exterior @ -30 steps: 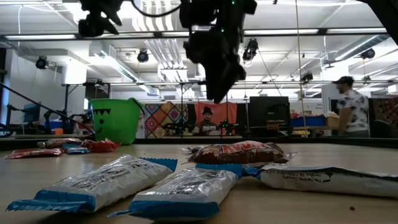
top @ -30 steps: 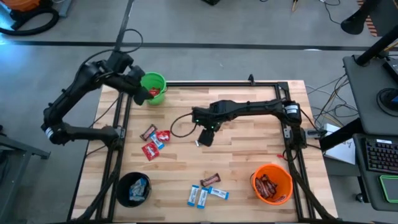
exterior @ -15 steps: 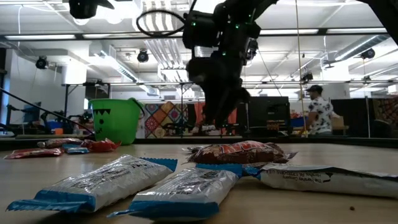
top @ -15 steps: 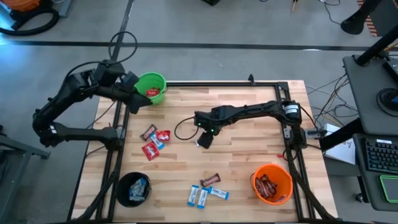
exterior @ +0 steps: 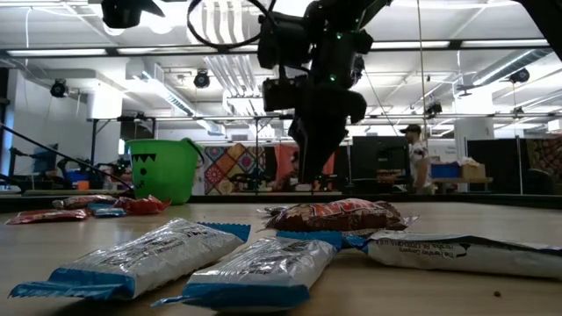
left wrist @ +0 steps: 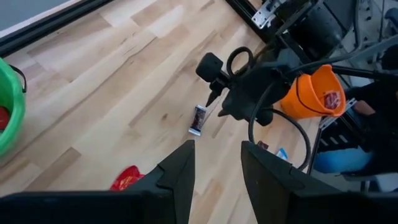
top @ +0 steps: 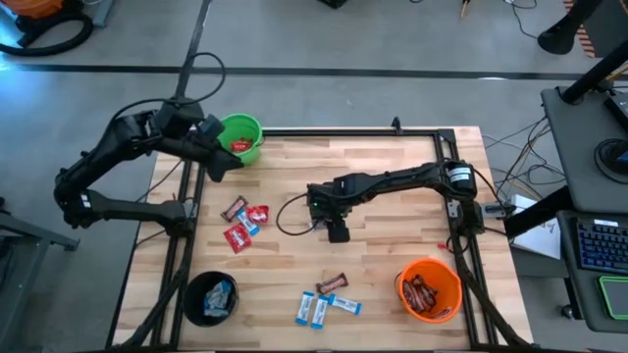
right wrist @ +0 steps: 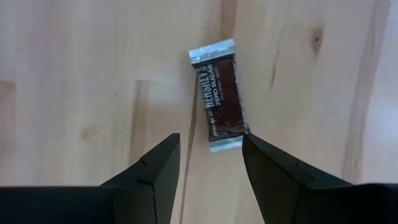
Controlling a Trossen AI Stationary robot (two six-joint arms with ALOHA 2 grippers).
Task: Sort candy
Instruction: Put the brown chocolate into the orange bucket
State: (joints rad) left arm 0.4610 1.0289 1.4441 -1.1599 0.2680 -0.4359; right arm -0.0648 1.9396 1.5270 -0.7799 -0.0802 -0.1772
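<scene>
I work in a large robotics lab or workshop hall. My pale wooden plank counter [top: 384,218], edged by a black metal frame [top: 339,130], stands on a bare grey concrete floor [top: 324,39] with black cables [top: 510,147] trailing off its right edge. Beyond the counter's far edge, white ceiling ducts [exterior: 219,66] and hanging lamps [exterior: 59,88] run overhead, with dark equipment benches [exterior: 378,158] and a person [exterior: 416,158] walking past.

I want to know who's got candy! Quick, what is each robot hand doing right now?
Left gripper: open, holding nothing, beside the green bucket.
Right gripper: open, empty, right above a dark brown bar on the table.
</scene>
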